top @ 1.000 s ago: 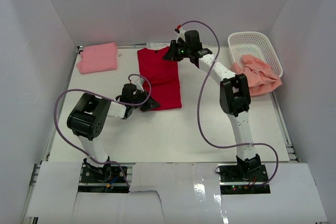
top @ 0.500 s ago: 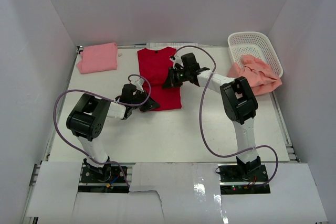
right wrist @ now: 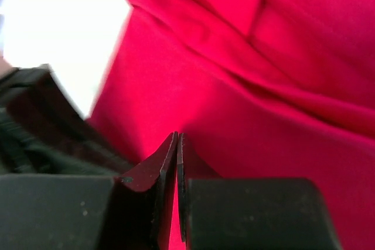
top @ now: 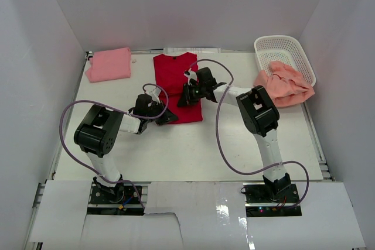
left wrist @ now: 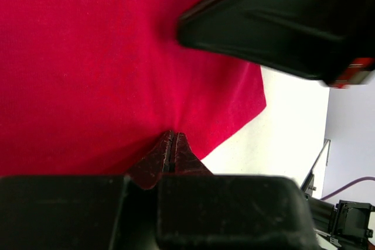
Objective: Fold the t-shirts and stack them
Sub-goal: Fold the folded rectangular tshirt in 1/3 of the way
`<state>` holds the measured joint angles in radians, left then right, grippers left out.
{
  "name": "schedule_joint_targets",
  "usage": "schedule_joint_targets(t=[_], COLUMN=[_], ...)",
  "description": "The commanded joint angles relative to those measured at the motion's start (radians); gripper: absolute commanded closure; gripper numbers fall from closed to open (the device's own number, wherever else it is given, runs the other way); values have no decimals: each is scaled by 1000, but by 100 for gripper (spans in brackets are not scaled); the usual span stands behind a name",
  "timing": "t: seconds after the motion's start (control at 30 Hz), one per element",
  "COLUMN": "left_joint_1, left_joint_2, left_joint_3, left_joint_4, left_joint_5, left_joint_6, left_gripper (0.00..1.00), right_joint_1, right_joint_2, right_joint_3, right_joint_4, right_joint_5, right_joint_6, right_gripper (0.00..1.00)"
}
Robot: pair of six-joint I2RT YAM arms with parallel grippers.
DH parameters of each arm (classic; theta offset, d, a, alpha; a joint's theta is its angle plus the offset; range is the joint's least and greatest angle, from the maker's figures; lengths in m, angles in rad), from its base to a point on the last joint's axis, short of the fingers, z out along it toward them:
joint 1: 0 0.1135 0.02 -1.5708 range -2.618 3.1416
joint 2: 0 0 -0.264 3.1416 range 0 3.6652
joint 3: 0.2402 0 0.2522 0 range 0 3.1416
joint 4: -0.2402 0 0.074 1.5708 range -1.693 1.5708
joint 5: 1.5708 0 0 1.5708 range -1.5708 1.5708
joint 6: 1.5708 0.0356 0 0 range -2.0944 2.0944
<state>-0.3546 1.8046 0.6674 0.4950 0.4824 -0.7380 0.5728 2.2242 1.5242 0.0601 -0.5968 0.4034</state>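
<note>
Left gripper is pinching the near hem of the bright red cloth t-shirt lying on the white table, and right gripper is sliding shut and empty over its middle. On the left wrist I'm seeing jaws clamping shut on puckered red cloth. On the right wrist they're shut and empty over the red cloth.

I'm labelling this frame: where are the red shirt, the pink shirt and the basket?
red shirt (top: 171, 77), top view, on its flat upper body.
pink shirt (top: 109, 64), top view, on the middle of the folded cloth.
basket (top: 280, 48), top view, on the bare lattice at its far end.
</note>
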Motion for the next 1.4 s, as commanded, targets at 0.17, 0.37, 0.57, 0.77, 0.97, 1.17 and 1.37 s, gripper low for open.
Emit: schedule_joint_targets(t=[0.17, 0.37, 0.57, 0.77, 0.97, 1.17, 1.37], left_joint_1=[0, 0, 0, 0, -3, -6, -26], left_joint_2=[-31, -50, -68, -114, -194, -229, -255], left_joint_3=[-40, -57, -71, -121, -189, -230, -249], left_joint_4=[-78, -78, -81, -82, -92, -98, -96], left_joint_5=[-13, -10, -7, 16, 19, 27, 33], left_joint_6=[23, 31, 35, 20, 19, 12, -4], left_gripper=[100, 100, 100, 100, 100, 100, 100], right_joint_1=[21, 19, 18, -11, -28, -31, -47], right_joint_2=[109, 158, 212, 276, 241, 41, -212], right_joint_3=[144, 263, 381, 491, 571, 378, 32], right_joint_4=[17, -35, -100, -115, -146, -148, -172], right_joint_5=[77, 120, 158, 164, 163, 176, 187], right_joint_6=[-18, -34, -54, -63, -67, -104, -112], right_gripper=[92, 92, 92, 92, 90, 58, 38])
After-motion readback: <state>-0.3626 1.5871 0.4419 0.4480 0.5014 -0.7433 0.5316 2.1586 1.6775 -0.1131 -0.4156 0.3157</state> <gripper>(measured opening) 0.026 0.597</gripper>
